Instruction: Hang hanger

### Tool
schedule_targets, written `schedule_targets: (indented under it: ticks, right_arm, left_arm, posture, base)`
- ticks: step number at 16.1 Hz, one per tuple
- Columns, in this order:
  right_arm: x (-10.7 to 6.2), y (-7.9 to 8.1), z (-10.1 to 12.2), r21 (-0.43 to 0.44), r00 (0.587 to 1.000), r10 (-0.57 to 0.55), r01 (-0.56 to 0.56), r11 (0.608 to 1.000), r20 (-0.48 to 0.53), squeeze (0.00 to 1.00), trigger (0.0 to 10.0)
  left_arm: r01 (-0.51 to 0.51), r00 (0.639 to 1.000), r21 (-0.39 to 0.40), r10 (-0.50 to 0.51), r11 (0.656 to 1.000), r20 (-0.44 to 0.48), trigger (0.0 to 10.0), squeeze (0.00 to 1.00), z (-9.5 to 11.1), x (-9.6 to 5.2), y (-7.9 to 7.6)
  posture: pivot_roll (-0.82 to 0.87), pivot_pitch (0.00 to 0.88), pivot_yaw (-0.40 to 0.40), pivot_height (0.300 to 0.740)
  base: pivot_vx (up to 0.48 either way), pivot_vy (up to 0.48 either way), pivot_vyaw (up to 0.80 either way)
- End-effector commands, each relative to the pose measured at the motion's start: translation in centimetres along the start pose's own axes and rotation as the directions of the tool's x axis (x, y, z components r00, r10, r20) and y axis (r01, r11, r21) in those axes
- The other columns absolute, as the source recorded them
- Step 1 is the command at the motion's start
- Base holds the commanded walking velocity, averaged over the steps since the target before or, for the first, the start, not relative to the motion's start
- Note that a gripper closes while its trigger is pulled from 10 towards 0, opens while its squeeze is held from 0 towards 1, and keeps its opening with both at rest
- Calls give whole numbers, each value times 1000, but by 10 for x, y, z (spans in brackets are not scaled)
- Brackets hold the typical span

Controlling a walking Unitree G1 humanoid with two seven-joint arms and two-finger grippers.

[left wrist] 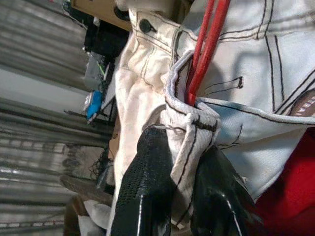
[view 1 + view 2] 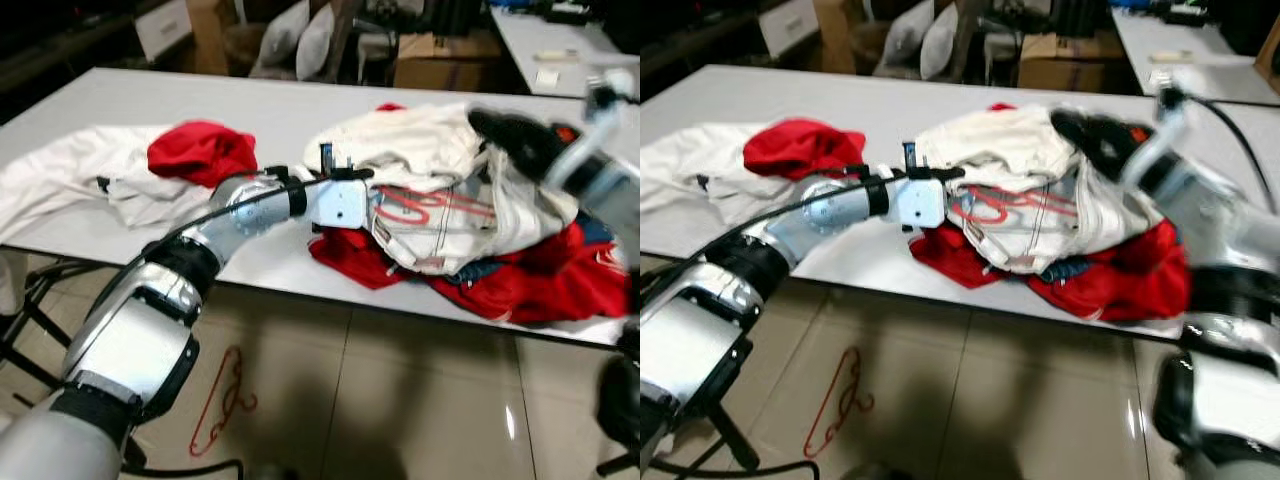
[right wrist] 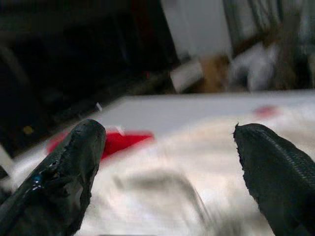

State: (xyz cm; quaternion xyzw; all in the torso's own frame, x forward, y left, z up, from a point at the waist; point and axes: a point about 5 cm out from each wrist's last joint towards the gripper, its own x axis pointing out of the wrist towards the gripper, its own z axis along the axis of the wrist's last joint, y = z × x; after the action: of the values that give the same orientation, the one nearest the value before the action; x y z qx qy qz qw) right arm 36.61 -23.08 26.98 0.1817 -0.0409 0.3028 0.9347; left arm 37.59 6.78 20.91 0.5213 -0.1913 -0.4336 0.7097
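Note:
A red wire hanger point(image 2: 425, 205) lies on white trousers point(image 2: 440, 160) heaped on the table. My left gripper point(image 1: 182, 147) is pushed in at the near edge of the trousers, and its black fingers point(image 1: 147, 187) are shut on a fold of the white waistband point(image 1: 189, 132). The hanger's red wires point(image 1: 206, 44) run into that fold just beyond the fingertips. My right gripper point(image 2: 505, 130) hovers over the far right of the heap, blurred. Its fingers point(image 3: 74, 162) stand wide apart with nothing between them.
Red garments point(image 2: 540, 280) lie under the trousers near the front edge of the white table point(image 2: 280, 110). A red cloth point(image 2: 200, 150) and a white shirt point(image 2: 70, 175) lie at the left. Another red hanger point(image 2: 225, 400) rests on the floor.

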Motion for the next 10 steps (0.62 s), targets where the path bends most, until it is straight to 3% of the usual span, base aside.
schedule_targets:
  ticks: [1, 3, 5, 6, 7, 8, 9, 10]
  right_arm:
    - [2, 7, 22, -10, 994, 42, -42, 999, 103, 0, 10000]
    - [3, 6, 30, -69, 993, 54, -47, 997, 109, 0, 10000]
    - [-9, 13, 45, -253, 988, 121, -93, 963, 97, 0, 10000]
    - [-21, 21, 55, -398, 985, 162, -125, 909, 61, 0, 10000]
    - [-28, 25, 57, -458, 983, 183, -149, 876, 29, 0, 10000]
    - [-49, 31, 59, -608, 982, 165, -187, 772, -93, 0, 10000]
    - [-70, 31, 54, -691, 968, 106, -237, 683, -227, 0, 10000]
    - [-78, 30, 51, -706, 957, 84, -263, 658, -279, 0, 10000]
  left_arm:
    - [-27, 1000, -18, 27, 999, 6, 0, 0, 0, -3, 3]
    - [-36, 999, -44, 36, 998, 8, 0, 0, 0, -3, 3]
    - [-37, 999, -82, 37, 996, -4, 0, 0, -2, -3, 5]
    - [-36, 999, -97, 35, 995, -13, 0, 0, -4, -4, 6]
    - [-33, 999, -96, 32, 995, -18, 0, 0, -5, -5, 7]
    - [-25, 999, -90, 22, 996, -31, 0, 0, -6, -6, 8]
    - [-21, 999, -90, 18, 996, -37, 0, 0, -8, -7, 9]
    - [-20, 999, -91, 17, 996, -39, 0, 0, -8, -7, 9]
  posture:
    - [-70, 0, 31, 740]
    - [-64, 0, 26, 740]
    - [-55, 0, 26, 740]
    - [-53, 0, 30, 740]
    - [-53, 0, 30, 740]
    - [-57, 0, 39, 740]
    - [-62, 0, 46, 740]
    - [-64, 0, 49, 740]
  base:
    - [0, 0, 0]
    - [0, 0, 0]
    - [0, 0, 0]
    - [0, 0, 0]
    - [0, 0, 0]
    - [0, 0, 0]
    - [0, 0, 0]
    - [0, 0, 0]
